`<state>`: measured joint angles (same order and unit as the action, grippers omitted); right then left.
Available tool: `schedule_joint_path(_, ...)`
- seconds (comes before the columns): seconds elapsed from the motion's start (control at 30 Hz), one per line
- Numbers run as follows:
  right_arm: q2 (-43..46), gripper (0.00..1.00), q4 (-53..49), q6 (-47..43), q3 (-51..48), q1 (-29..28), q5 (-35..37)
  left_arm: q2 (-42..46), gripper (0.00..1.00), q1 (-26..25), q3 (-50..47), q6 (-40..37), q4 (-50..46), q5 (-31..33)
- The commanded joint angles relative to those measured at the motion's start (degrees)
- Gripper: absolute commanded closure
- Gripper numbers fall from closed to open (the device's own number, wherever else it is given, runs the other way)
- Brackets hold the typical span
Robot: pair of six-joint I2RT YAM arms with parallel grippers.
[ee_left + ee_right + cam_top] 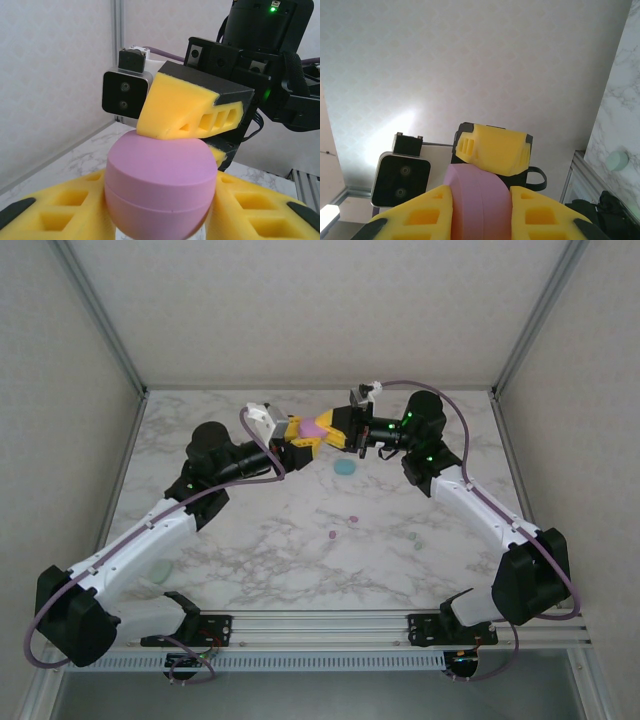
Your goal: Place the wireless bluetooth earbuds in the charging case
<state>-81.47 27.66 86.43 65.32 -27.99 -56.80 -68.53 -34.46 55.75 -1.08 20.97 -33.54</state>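
The left gripper (300, 440) and the right gripper (338, 426) meet above the back of the grey-veined white marble table (250, 560), both clamped on one round pink-purple plastic charging case (160, 185). The left has a yellow foam finger pressed to each side of it at the seam. The right pinches it the other way, one finger laid on the domed top and the other tucked under the base. The case hangs clear of the table between them.

It is shut, the lid seam closed as far round as I can see. I'd call this the opening step, or a pass between grippers ahead of it; no bud has gone in. Next, one gripper must steady the base while the other takes the lid alone and parts it. While the right pinches top to bottom, that lid cannot lift.

Just toward the arm bases from the case lies a flat round teal plastic piece (345, 467); case or lid, I cannot tell. Farther from the case that way lie two tiny pink-purple plastic earbuds (352, 520) (332, 536). Two tiny pale green plastic earbuds (412, 537) (418, 545) sit close together, more toward the right arm's side.
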Motion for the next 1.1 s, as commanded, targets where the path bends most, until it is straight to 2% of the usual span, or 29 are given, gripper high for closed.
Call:
schedule_joint_path(0.0,0.74,0.98,2.86,0.79,-0.46,-0.32,0.42,-0.46,0.57,-0.96,2.09,0.18,1.28,-1.09)
schedule_joint_path(0.13,0.78,0.98,3.56,1.52,-0.13,-0.32,0.29,-0.64,0.56,-1.05,2.26,-0.66,0.21,-1.44)
schedule_joint_path(0.23,0.69,0.98,3.94,1.94,-0.20,-0.32,0.32,-0.64,0.51,-1.14,2.26,-0.76,0.34,-1.31)
schedule_joint_path(0.47,0.28,0.98,6.04,3.33,-0.63,-0.31,0.23,-0.81,0.50,-1.23,2.52,-1.11,0.31,-1.26)
schedule_joint_path(0.7,0.11,0.98,5.21,3.11,-0.87,-0.32,0.42,-0.49,0.54,-1.23,2.44,-1.20,0.45,-0.66)
schedule_joint_path(1.07,0.39,0.98,2.29,0.84,-0.98,-0.32,0.48,-0.20,0.48,-1.23,2.00,-0.50,1.62,-0.12)
